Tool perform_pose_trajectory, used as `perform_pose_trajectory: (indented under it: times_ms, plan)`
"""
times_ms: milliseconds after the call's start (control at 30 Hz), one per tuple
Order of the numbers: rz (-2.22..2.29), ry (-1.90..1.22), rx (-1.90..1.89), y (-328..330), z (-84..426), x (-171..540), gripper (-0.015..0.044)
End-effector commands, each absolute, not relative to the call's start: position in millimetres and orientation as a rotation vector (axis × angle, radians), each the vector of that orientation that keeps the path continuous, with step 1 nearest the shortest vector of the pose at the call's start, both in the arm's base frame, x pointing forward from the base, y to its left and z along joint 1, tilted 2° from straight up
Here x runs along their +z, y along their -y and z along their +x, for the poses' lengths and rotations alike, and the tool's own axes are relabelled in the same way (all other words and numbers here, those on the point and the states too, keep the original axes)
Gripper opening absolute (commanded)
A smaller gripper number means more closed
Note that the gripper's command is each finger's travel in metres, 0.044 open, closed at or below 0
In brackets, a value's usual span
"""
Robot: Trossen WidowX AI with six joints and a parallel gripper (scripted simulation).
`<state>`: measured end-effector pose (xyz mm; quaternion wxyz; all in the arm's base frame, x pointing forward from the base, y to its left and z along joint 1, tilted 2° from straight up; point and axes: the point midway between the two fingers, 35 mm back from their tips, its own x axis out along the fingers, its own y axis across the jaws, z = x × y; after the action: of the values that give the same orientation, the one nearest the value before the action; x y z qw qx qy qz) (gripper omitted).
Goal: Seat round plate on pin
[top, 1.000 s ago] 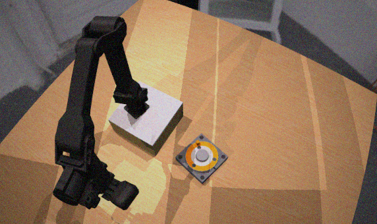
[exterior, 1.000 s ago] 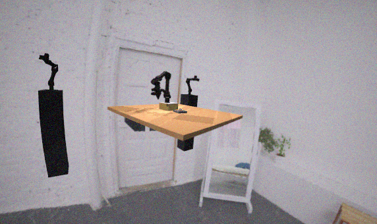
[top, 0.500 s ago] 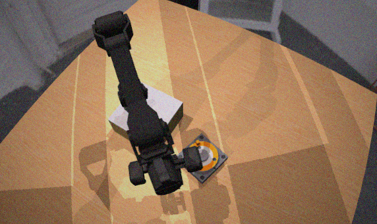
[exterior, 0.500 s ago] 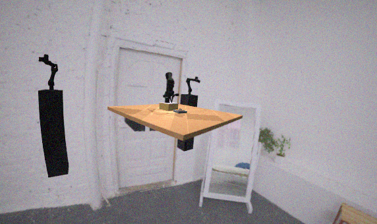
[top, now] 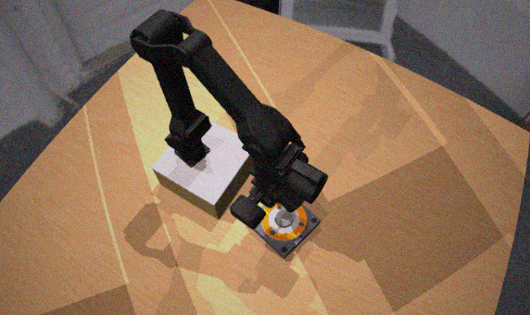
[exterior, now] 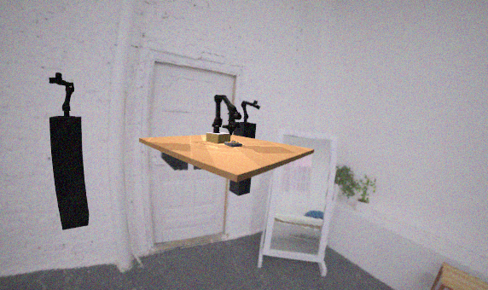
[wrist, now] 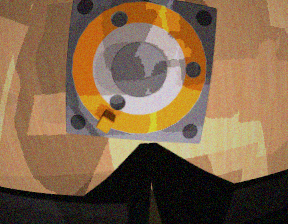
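Wrist view looks straight down on the grey square base (wrist: 80, 43), which carries the round orange plate (wrist: 88, 63) around the pale central post (wrist: 135, 66). The gripper (wrist: 149, 163) hangs above the base's near edge with its dark fingers pressed together and nothing between them; it appears clear of the plate, though the height gap cannot be judged. The orange tab (wrist: 106, 116) lies toward the base's near-left corner, with a dark hole (wrist: 118, 102) just beside it, inward toward the post. Whether the pin sits in that hole or under the plate cannot be told from these pictures.

In the top view the arm's wrist hides part of the base, so mostly the plate's lower right side shows. Judging from this, the approach is done, but the plate looks untouched: turning it about the post until the tab's hole drops over the pin, then backing away, is probably all still ahead.
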<state>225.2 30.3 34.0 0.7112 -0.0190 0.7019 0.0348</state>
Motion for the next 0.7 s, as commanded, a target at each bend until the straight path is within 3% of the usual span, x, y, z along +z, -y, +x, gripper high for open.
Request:
perform_pose_trajectory:
  times_ms: [0, 667]
  plan:
    - [-0.161, -1.572, 0.158, -45.2, 212.3, 29.8, 0.0000]
    - [-0.161, -1.573, 0.158, -46.5, 212.0, -18.6, 0.0000]
